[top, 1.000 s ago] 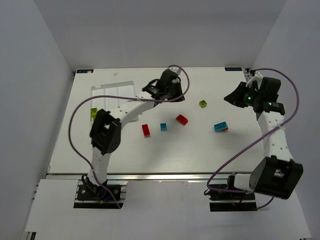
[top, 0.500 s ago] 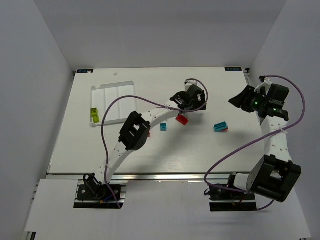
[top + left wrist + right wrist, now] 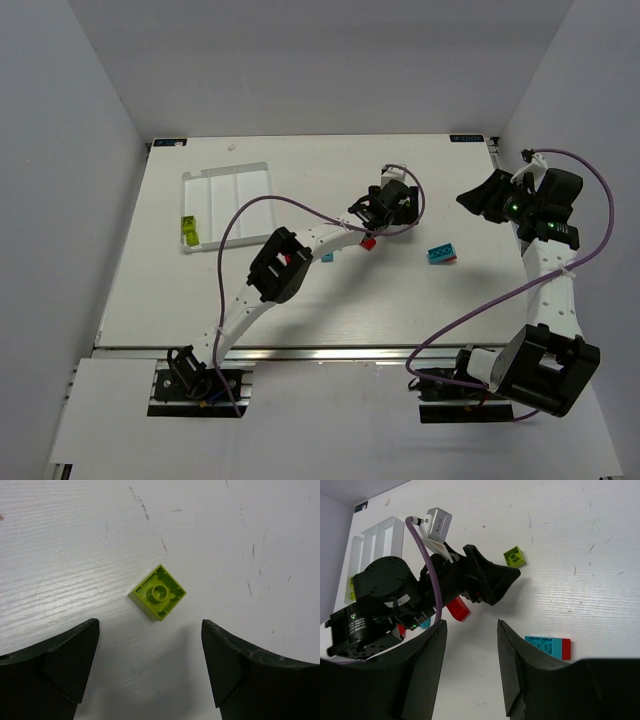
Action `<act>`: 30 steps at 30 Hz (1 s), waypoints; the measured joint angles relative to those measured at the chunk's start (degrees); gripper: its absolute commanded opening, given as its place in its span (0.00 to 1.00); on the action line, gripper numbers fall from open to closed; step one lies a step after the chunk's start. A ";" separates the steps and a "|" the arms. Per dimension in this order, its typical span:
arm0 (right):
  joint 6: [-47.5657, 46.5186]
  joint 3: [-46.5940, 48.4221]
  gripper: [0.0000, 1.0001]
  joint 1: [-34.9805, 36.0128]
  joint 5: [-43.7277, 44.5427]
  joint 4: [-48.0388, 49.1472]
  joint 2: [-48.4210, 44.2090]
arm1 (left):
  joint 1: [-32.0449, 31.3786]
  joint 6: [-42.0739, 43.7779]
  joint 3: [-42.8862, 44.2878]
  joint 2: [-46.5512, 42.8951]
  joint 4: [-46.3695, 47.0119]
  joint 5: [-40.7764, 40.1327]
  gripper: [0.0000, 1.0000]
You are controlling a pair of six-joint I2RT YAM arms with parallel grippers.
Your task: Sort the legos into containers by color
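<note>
The left arm reaches diagonally from its near-left base to the table centre, wrist pitched down. The left gripper (image 3: 149, 627) stands wide open and empty, one finger on either side of a yellow-green brick (image 3: 159, 592) that lies on the table just beyond the fingertips, untouched. The right arm stands folded at the right side. The right gripper (image 3: 471, 625) is raised, its fingers parted with nothing between them.

The white tabletop (image 3: 300, 310) is scratched and enclosed by plain white walls. A red brick (image 3: 368, 242), a small teal brick (image 3: 327, 256) and a cyan brick with a red end (image 3: 441, 253) lie near the centre. The white compartment tray (image 3: 240, 200) sits far left.
</note>
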 measured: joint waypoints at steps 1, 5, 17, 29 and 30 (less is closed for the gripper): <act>0.04 -0.02 0.51 -0.07 -0.13 0.00 0.00 | -0.04 0.63 0.00 0.15 0.55 -0.13 0.92; 0.42 -0.04 0.51 -0.17 -0.59 0.33 0.00 | -0.17 2.80 0.09 0.87 2.64 -0.76 0.91; 1.07 -0.04 0.51 -0.17 -1.57 0.33 -0.48 | -0.20 8.44 1.73 4.46 10.51 -1.11 0.83; 1.09 -0.04 0.51 -0.17 -2.40 0.33 -0.48 | -0.20 11.21 1.75 5.27 12.07 -1.09 0.57; 1.09 -0.04 0.51 -0.17 -2.51 0.33 -0.48 | -0.20 11.39 1.73 5.27 12.09 -1.09 0.54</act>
